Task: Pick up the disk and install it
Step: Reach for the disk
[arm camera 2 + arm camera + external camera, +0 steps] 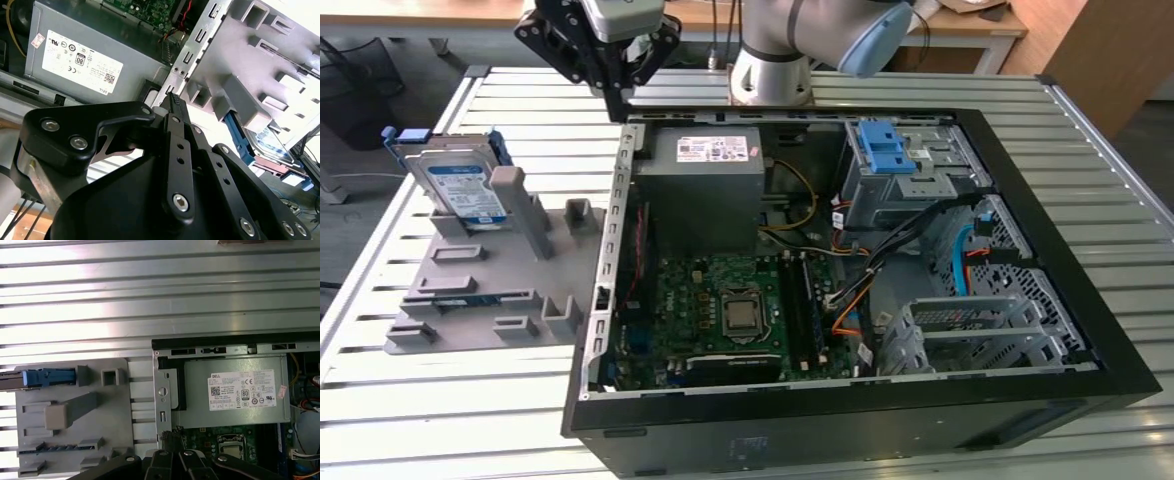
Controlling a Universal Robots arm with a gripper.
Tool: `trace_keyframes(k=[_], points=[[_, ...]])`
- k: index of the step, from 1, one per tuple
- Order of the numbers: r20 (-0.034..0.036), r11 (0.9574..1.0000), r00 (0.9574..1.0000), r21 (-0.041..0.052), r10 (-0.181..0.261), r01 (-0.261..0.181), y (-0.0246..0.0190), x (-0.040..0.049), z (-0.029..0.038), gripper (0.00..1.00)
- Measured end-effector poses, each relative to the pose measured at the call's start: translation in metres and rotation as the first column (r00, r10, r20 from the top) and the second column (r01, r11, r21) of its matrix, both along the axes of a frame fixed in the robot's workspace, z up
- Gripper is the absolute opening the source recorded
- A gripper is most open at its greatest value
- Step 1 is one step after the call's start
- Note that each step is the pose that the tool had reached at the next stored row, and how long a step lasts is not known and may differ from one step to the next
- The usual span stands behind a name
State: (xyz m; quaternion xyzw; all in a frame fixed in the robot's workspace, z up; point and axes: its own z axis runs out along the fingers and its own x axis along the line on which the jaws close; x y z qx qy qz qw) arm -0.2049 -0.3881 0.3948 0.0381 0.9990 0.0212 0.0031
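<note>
Exterior view: disk upright in grey holder, beside computer case.
Gripper: narrow, empty, over case's back edge.
Approach: should widen, square to disk's faces.

Bare slatted surface lies open between the tool and the disk. Grey fixture posts stand just beside the disk. Inside the case, loose cables crowd the drive cage.
</note>
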Motion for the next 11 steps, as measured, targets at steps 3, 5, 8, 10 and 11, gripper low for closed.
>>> trace_keyframes(k=[3,5,8,10,11], points=[[0.0001,1.0,1.0,0.0001,0.0,0.0,0.0012,-0.0018,0.0,0.11],[0.0,1.0,1.0,0.0,0.0,0.0,0.0018,-0.0026,0.0,0.11],[0.0,1.0,1.0,0.0,0.0,0.0,0.0023,-0.0033,0.0,0.11],[0.0001,1.0,1.0,0.0,0.0,0.0,0.0025,-0.0035,0.0,0.11],[0.0,1.0,1.0,0.0,0.0,0.0,0.0026,-0.0036,0.0,0.11]])
